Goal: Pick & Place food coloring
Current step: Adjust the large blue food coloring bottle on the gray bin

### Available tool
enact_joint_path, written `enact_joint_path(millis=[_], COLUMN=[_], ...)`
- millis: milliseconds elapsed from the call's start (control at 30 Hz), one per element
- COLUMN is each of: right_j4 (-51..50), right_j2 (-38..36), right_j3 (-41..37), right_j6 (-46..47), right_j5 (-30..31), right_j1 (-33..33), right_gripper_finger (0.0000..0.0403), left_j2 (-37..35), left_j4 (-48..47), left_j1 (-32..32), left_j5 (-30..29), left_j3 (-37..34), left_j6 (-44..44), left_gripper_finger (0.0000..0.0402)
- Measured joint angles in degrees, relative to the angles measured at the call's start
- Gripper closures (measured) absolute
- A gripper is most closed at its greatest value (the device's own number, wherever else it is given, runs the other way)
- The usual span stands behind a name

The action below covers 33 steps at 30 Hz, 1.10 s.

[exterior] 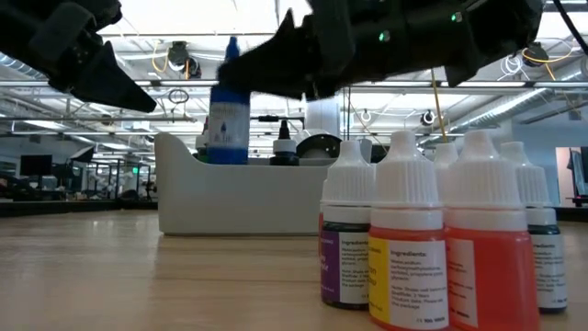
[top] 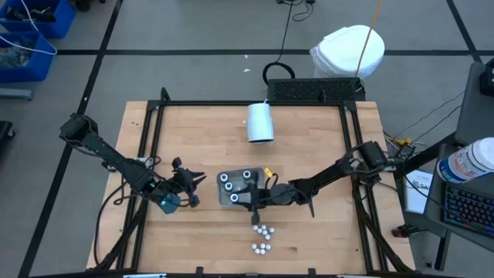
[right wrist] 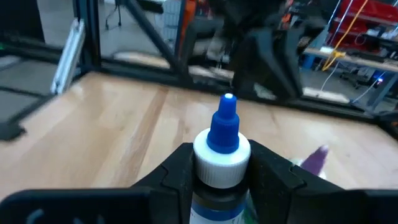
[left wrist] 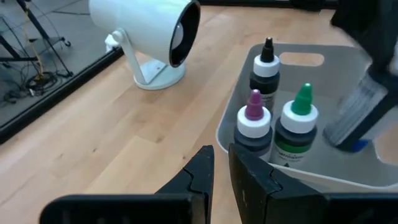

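Blue-tipped bottle held over the grey tray

The right gripper (right wrist: 219,165) was clamped on a blue-tipped food coloring bottle (right wrist: 222,146) above the shallow grey plastic tray (left wrist: 323,74), which held black-tipped (left wrist: 265,71), purple-tipped (left wrist: 254,127) and green-tipped (left wrist: 298,127) bottles. The left gripper (left wrist: 221,171) hung just beside the tray, fingers nearly closed on nothing. Small white-capped bottles (top: 262,238) stood clustered on the wooden table (top: 309,139) nearby; a white cylinder lamp (top: 260,122) lay apart.
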Motion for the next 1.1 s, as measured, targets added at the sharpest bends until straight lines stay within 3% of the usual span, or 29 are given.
enact_joint_path(millis=[233, 867, 1100], right_j4=[-1.7, -0.6, 4.7], right_j2=[5.5, 5.8, 9.7], right_j3=[5.0, 5.2, 5.2], right_j6=[-1.4, 0.3, 1.7], right_j5=[1.5, -0.2, -0.1], right_j1=[-0.2, -0.8, -1.0], right_gripper_finger=[0.0292, 0.0289, 0.0285], left_j2=[0.0, 0.0, 0.0], left_j4=[0.1, 0.2, 0.2], left_j1=[-0.2, -0.2, -0.2], left_j5=[0.4, 0.5, 0.5], left_j3=[0.0, 0.0, 0.0], left_j6=[0.4, 1.4, 1.4], left_gripper_finger=[0.0344, 0.0344, 0.0344])
